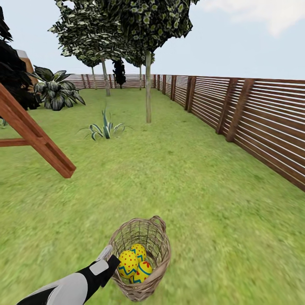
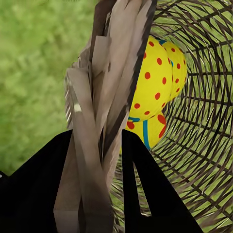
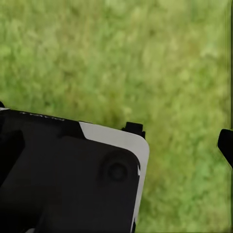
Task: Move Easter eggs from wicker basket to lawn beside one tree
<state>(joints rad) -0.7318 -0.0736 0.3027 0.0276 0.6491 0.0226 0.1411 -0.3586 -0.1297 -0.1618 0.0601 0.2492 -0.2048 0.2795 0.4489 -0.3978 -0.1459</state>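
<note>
The wicker basket is held up off the lawn close in front of me, tipped a little. Three yellow Easter eggs with blue zigzags and red dots lie together inside it. My left gripper is at the basket's left rim. In the left wrist view its black fingers straddle the woven rim, shut on it, with the eggs just beyond. My right gripper hangs open over bare grass. A tree with a pale trunk stands far ahead, with a second, leaning one behind it.
A slatted wooden fence runs along the right side. A red-brown wooden beam slants in from the left. A striped agave and a broad-leaved plant stand at mid-left. Open grass stretches between the basket and the trees.
</note>
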